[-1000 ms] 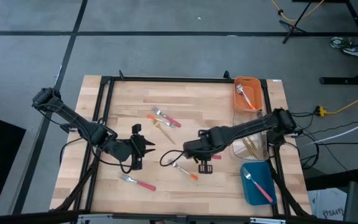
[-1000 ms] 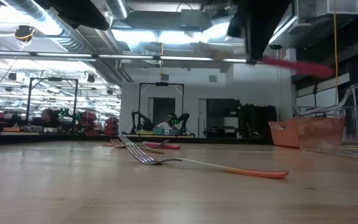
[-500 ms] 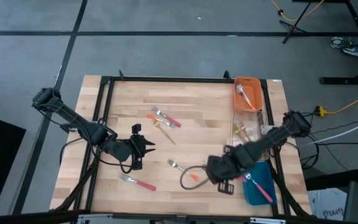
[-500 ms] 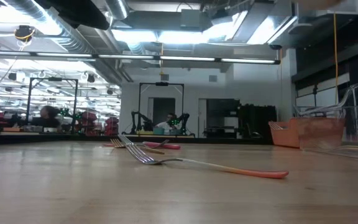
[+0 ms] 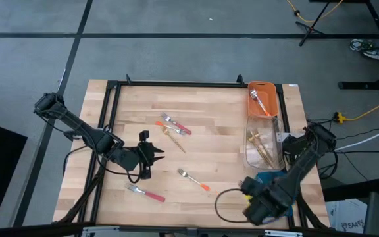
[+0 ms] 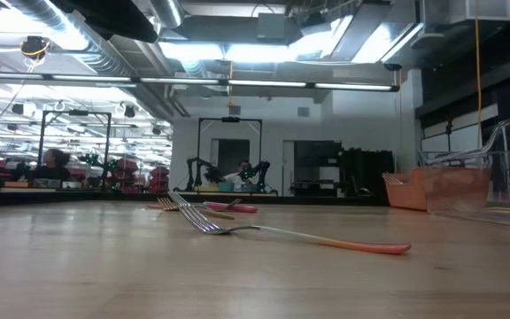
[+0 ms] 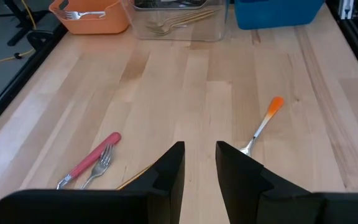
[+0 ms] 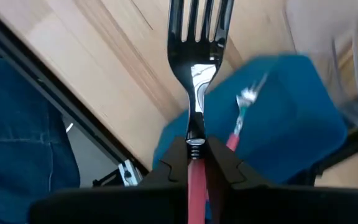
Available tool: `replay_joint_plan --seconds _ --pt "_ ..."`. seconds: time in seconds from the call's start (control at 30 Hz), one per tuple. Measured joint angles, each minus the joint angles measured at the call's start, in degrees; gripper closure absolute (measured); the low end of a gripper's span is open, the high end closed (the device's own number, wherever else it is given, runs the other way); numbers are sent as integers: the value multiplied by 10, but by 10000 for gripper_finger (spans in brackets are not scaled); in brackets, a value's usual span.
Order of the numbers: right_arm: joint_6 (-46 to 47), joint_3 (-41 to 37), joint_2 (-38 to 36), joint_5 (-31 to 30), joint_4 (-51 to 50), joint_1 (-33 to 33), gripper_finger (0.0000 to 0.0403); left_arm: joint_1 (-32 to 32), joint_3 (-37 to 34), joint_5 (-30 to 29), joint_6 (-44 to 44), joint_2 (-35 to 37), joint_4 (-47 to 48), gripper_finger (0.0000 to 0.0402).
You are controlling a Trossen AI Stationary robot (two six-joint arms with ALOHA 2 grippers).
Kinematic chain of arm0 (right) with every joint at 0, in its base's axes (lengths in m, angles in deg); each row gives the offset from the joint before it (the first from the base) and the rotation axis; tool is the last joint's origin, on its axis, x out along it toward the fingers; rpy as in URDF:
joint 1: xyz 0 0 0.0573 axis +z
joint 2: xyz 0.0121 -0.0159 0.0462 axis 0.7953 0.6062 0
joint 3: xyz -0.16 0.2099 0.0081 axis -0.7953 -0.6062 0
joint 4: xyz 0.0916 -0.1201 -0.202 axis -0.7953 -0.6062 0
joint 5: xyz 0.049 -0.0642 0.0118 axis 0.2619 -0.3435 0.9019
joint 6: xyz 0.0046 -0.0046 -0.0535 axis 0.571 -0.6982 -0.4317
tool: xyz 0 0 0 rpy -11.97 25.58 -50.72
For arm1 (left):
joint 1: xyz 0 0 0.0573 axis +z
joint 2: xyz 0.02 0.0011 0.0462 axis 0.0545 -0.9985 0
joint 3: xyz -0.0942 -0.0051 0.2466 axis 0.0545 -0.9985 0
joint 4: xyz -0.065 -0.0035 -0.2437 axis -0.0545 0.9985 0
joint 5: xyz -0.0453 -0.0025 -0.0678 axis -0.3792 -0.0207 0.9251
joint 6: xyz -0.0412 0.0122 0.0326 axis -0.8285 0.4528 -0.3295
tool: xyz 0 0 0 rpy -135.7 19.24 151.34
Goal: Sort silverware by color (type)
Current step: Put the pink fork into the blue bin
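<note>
My right gripper [image 5: 260, 204] hangs over the near end of the blue bin [image 5: 273, 178] at the table's right near corner, shut on a fork with a pink-red handle [image 8: 196, 74]. Another pink-handled fork [image 8: 240, 118] lies in the bin [image 8: 284, 93]. My left gripper [image 7: 199, 167] waits open at the table's left, above bare wood. On the table lie an orange-handled fork [image 5: 194, 179], a pink-handled fork [image 5: 146, 193], and forks and a thin gold piece [image 5: 172, 128] farther back. My right gripper pinches the fork between its two fingers at the top of the pink-red handle [image 8: 195, 169], just below the silver neck. The fingers come from above. The silver head and tines stick out past the fingertips, and the fork is lifted clear above the blue bin.
An orange bin [image 5: 262, 99] with a silver fork stands at the far right. A clear bin [image 5: 262, 148] with gold pieces sits between it and the blue bin. A dark frame [image 5: 176, 83] edges the table.
My right gripper has carried the pink-handled fork from the table's middle toward the right near corner, over the blue bin, and has rolled its wrist on the way. The fork has stayed clear of the table and has left the low view.
</note>
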Motion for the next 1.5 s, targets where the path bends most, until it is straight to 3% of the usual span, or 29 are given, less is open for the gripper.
replay_joint_plan --seconds 0.4,0.6,1.5 --pt "149 -75 0 25 -1 85 393 0 0 -4 0 0 -3 317" --pt "150 -116 0 84 0 87 393 0 0 -5 0 0 -2 317" --pt "151 -235 0 75 94 85 393 0 0 -5 0 0 -2 317"
